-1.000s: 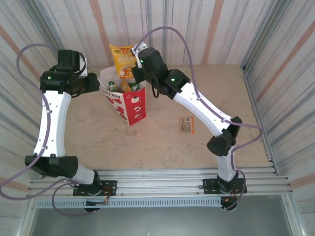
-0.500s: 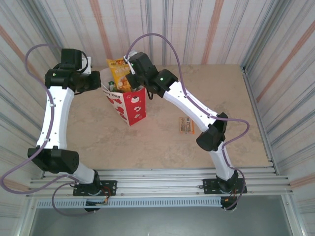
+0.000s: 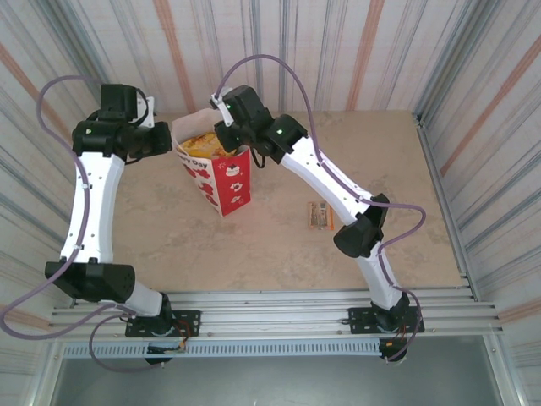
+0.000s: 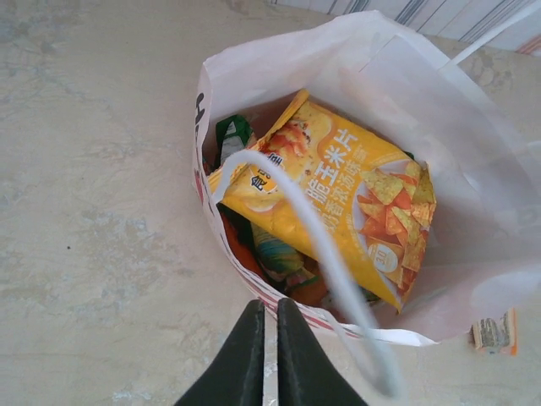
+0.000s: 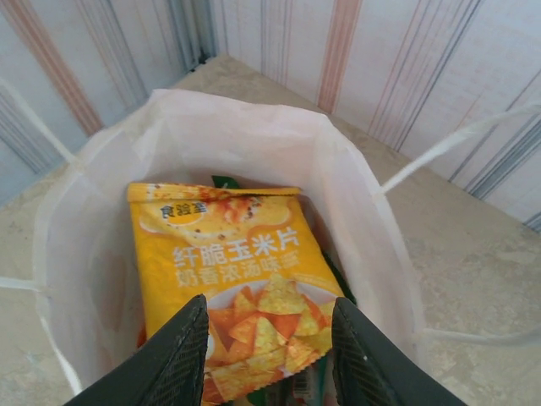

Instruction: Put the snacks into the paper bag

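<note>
Bag: upright white-and-red paper bag (image 3: 230, 190), upper centre-left of the table (image 3: 380, 169), mouth open.
Top snack: shiny yellow-orange packet (image 5: 232, 271) lies inside the bag, over green and teal packets (image 4: 230, 135).
Right fingers (image 5: 182, 355): released, spread above the bag's mouth, holding nothing.
Left fingers (image 4: 245, 355): closed together at the bag's near rim; cannot tell whether they pinch the paper.
Left to do: small brown bar (image 3: 320, 215) lies on the table, right of the bag and well apart. It is seemingly the last snack.
</note>
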`<state>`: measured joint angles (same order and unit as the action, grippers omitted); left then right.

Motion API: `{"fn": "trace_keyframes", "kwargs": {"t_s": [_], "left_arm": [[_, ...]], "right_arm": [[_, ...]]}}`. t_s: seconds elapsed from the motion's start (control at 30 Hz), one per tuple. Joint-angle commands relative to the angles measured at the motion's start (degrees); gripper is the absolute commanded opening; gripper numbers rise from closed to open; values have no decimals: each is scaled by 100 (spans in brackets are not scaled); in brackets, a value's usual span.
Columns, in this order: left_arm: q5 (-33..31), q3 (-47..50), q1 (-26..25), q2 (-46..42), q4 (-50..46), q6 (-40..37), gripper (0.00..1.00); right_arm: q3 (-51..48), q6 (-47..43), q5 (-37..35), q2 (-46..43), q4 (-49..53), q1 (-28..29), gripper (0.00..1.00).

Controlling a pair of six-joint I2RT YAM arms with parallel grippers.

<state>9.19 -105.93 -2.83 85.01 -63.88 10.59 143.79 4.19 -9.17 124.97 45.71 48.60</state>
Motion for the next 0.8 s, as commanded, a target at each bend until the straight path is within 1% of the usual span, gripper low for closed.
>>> {"fn": "trace_keyframes", "kwargs": {"t_s": [0.0,0.1,0.2,0.33,0.4,0.47,0.57,0.63,0.67,0.7,0.73,0.77], "left_arm": [[-11,-218,44,-457,-257,69,17],[109,-200,45,-703,-186,185,27],[272,-105,45,-809,22,262,42],[555,-103,41,-594,142,344,48],[651,-58,37,-460,251,370,49],[623,35,35,-345,436,382,52],[514,76,28,-129,547,344,54],[442,31,28,50,513,295,54],[391,16,28,107,493,271,52],[306,3,28,159,433,229,45],[185,1,33,190,375,197,31],[81,23,29,198,336,184,23]], "right_arm": [[137,57,-80,-337,291,-34,42],[18,127,-35,-491,352,-35,42],[-277,201,56,-666,244,-48,43],[-478,326,196,-746,174,-83,43],[-491,367,213,-747,187,-95,44],[-487,403,280,-737,177,-114,44],[-492,462,451,-702,141,-148,44],[-483,504,607,-638,127,-183,44],[-483,517,648,-623,131,-191,43],[-482,541,676,-604,125,-186,43],[-483,556,701,-595,130,-197,43],[-483,576,700,-588,122,-205,43]]}}
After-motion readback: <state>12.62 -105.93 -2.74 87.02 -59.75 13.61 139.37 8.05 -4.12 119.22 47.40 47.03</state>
